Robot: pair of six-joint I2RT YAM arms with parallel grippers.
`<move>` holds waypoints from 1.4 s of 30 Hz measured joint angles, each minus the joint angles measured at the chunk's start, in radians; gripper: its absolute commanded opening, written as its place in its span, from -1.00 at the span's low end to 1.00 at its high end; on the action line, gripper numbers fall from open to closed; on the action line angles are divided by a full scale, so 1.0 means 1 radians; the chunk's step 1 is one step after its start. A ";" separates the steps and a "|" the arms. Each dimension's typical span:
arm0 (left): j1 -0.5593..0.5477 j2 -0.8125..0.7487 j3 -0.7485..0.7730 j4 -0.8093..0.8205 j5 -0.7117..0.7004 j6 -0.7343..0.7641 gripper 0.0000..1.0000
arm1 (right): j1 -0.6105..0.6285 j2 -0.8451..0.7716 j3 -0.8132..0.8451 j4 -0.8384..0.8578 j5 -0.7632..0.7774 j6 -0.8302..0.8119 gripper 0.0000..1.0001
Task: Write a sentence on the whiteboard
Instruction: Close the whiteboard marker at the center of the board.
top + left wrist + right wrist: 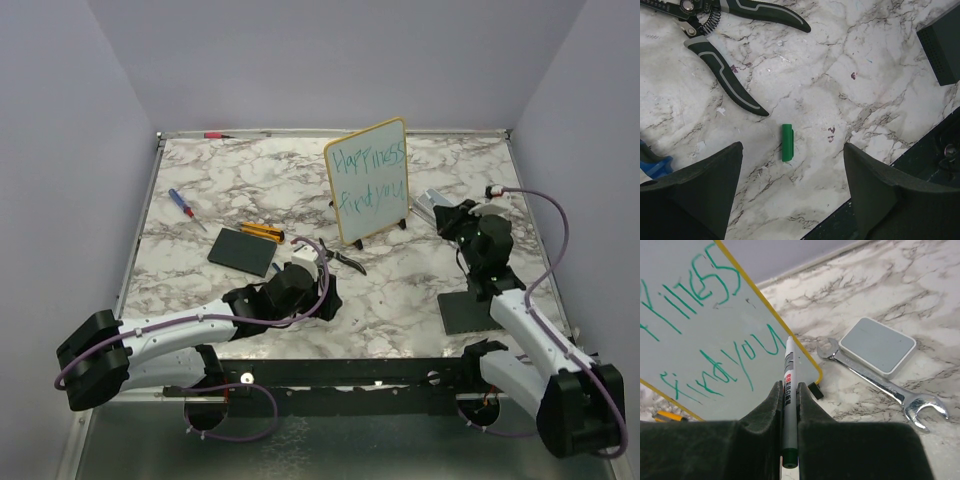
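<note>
The whiteboard (367, 180) stands upright at the back middle, yellow-rimmed, on black feet. The sentence (368, 175) in teal reads "Happiness find you" in two lines; it also shows in the right wrist view (720, 355). My right gripper (788, 387) is shut on a grey-white marker (789, 360), whose tip lies by the board's lower right corner (807, 365); I cannot tell if it touches. In the top view the right gripper (452, 215) is just right of the board. My left gripper (792, 150) is open over a green marker cap (787, 143) lying on the marble table.
Black-handled pliers (725, 65) lie just beyond the cap. Dark grey pads lie at left (242, 250) and right (465, 312). A wrench (875, 382) and a small grey-topped box (877, 346) lie right of the board. A blue screwdriver (185, 205) lies far left.
</note>
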 measured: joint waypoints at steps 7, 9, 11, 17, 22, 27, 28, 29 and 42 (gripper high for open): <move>-0.005 0.043 0.023 -0.018 0.000 0.036 0.45 | 0.000 -0.203 0.034 -0.241 0.033 0.015 -0.99; -0.019 0.062 0.033 -0.026 0.000 0.040 0.40 | 0.000 -0.216 0.038 -0.306 0.024 0.026 -0.99; -0.036 0.077 0.039 -0.027 -0.002 0.040 0.38 | 0.000 -0.223 0.038 -0.358 0.009 0.037 -0.99; -0.075 0.156 0.055 -0.034 -0.037 0.035 0.25 | 0.000 -0.243 0.032 -0.419 -0.058 0.051 -0.99; -0.108 0.248 0.069 -0.045 -0.073 0.029 0.04 | 0.000 -0.243 0.032 -0.439 -0.112 0.045 -0.99; -0.122 0.293 0.082 -0.055 -0.112 0.029 -0.01 | 0.000 -0.250 0.032 -0.461 -0.126 0.038 -0.99; -0.125 0.297 0.086 -0.055 -0.121 0.029 -0.04 | 0.000 -0.253 0.030 -0.462 -0.127 0.037 -0.99; -0.127 0.301 0.090 -0.056 -0.128 0.031 -0.08 | 0.000 -0.257 0.028 -0.463 -0.129 0.037 -0.99; -0.150 0.369 0.140 -0.116 -0.175 0.066 -0.35 | 0.000 -0.256 0.018 -0.478 -0.136 0.015 -0.99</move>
